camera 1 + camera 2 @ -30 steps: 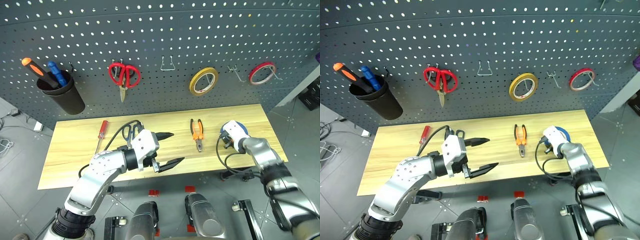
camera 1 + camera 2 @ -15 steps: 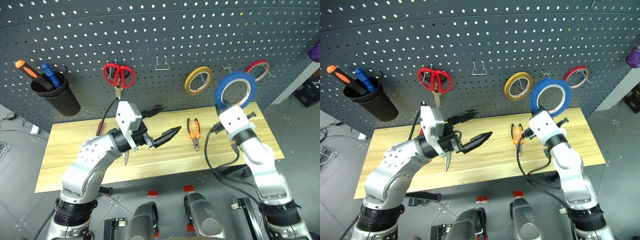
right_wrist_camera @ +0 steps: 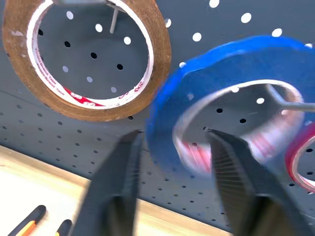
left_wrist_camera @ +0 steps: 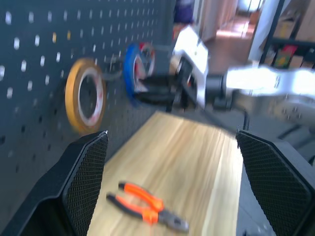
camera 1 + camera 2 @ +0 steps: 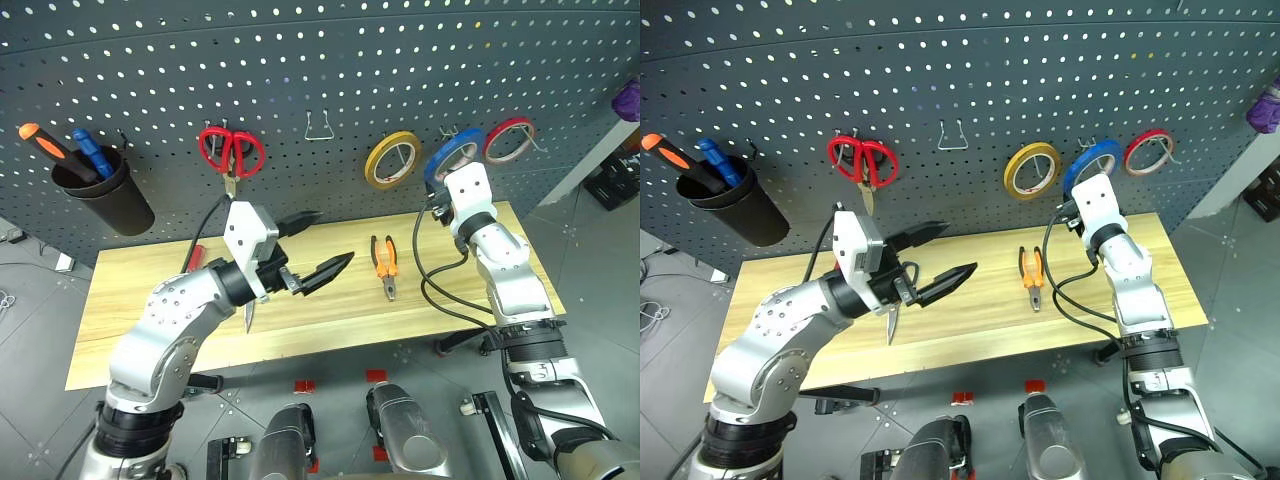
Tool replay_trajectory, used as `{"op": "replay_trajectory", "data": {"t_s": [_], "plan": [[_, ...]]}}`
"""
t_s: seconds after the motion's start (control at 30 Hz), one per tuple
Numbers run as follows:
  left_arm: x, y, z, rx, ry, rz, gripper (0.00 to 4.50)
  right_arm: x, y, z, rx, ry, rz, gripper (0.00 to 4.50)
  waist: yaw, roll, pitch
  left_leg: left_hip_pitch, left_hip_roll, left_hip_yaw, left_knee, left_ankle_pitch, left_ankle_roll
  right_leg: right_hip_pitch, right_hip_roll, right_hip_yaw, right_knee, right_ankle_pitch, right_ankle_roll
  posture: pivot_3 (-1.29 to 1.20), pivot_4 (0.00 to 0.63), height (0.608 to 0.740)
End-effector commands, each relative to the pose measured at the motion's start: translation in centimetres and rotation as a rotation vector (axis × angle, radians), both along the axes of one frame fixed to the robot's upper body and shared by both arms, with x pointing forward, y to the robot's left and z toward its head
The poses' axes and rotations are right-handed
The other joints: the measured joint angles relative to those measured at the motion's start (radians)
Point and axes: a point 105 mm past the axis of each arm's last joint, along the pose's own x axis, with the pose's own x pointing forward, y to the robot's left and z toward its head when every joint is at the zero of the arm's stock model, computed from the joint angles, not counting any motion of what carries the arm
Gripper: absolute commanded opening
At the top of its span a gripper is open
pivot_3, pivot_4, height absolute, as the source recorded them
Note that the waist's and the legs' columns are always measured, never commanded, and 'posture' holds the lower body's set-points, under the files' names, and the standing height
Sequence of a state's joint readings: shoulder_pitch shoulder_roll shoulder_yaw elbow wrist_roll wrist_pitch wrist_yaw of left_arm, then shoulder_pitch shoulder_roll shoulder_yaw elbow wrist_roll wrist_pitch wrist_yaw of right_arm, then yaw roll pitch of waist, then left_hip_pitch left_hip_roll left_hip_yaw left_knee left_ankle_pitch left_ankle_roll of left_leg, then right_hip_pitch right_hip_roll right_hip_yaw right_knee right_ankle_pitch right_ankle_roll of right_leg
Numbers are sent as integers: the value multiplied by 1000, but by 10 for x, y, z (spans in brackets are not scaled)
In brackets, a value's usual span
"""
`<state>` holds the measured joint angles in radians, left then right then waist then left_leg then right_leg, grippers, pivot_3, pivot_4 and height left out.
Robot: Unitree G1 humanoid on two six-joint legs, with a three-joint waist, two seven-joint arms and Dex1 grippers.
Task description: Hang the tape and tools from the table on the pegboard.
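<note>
The right gripper (image 3: 172, 196) has just lifted the blue tape (image 5: 452, 155) to its pegboard (image 5: 300, 60) hook at upper right and is opening, while the empty left gripper (image 5: 315, 245) stays wide open.

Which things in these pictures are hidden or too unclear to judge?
- Thin blue tape ring: blurred in the right wrist view, so whether it hangs on the metal hook cannot be told.
- Black-handled steel scissors: the left hand and its arm cover the handles in the left eye view.
- Small red-handled screwdriver: mostly behind the left arm.
- Right hand: its fingers are blurred in both wrist views.
</note>
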<state>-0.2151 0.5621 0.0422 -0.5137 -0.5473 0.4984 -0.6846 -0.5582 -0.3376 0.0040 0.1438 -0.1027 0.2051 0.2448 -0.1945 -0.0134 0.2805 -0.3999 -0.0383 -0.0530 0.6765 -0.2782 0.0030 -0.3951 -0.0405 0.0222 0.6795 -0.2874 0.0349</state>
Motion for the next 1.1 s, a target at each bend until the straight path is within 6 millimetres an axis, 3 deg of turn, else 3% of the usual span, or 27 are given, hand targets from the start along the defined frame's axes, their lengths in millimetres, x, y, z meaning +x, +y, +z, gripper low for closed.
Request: {"op": "replay_trajectory", "data": {"t_s": [0.03,0.13,0.23,0.37,0.67,0.93,1.1], "plan": [[-9,35,-13,184,-19,42,4379,-23,12,-18,25,124,20,3624,0,0,0,0,0,0,0,0,0,0,0,0,0,0,0,-314,289,740],[-17,59,-36,338,28,40,4379,-39,30,-45,93,313,1,4454,-2,1,1,0,1,0,-2,0,0,-2,0,1,0,-1,-2,-320,292,740],[-22,73,-50,415,56,38,4379,-47,54,-67,151,488,-24,4454,-3,1,1,-1,2,2,-5,0,0,-6,0,2,1,0,-4,-317,297,740],[-26,85,-62,471,82,45,4379,-41,78,-86,248,620,-130,4454,-2,2,1,-2,1,3,-11,2,-3,-11,-1,2,0,1,-6,-309,304,740],[-36,74,-68,452,101,19,4379,-12,92,-107,311,695,-240,4454,-4,2,3,-3,-1,4,-14,1,-2,-13,-5,1,-2,0,-6,-279,313,740],[-36,72,-67,446,96,27,4379,3,111,-121,346,752,-190,4454,-8,2,7,-2,0,4,-14,2,-2,-13,-4,0,0,0,-7,-253,317,740],[-37,72,-67,445,95,32,4379,10,104,-132,284,740,-228,4454,-6,1,12,-2,0,5,-14,2,-2,-13,-4,0,0,0,-6,-240,319,740]]}}
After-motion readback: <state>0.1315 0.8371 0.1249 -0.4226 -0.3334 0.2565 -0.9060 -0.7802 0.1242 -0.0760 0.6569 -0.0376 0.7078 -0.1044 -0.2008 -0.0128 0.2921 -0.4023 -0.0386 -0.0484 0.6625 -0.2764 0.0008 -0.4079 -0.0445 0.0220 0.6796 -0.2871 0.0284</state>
